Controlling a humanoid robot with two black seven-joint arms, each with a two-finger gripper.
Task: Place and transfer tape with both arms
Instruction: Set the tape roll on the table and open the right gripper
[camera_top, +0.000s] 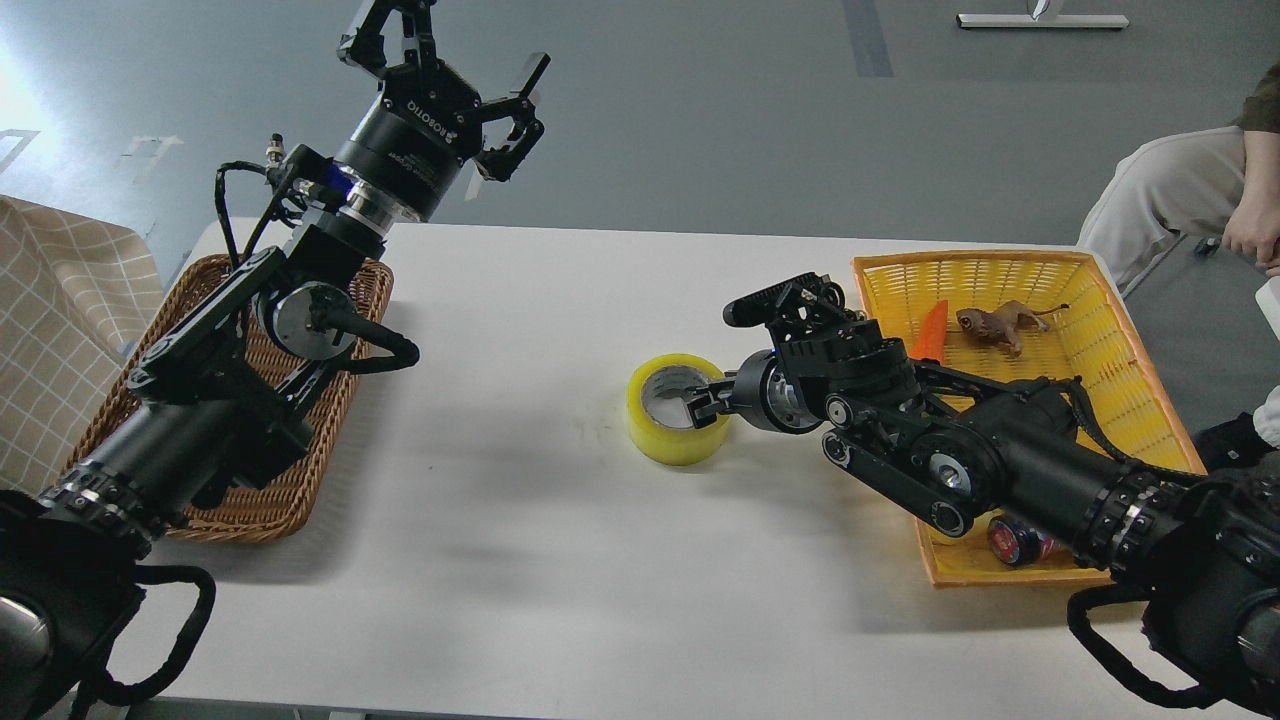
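Observation:
The tape (665, 440), a thick yellow roll with a grey-white core, rests flat on the white table (560, 560) near the middle. My right gripper (702, 402) reaches in from the right and is shut on the roll's right wall, with one finger inside the core. My left gripper (452, 45) is open and empty. It is raised high over the table's far left edge, well away from the tape.
A brown wicker basket (260, 500) lies under my left arm at the table's left. A yellow plastic basket (1000, 265) at the right holds an orange carrot toy (932, 330), a brown animal toy (990, 322) and a small can (1012, 540). A seated person (1170, 190) is at the far right.

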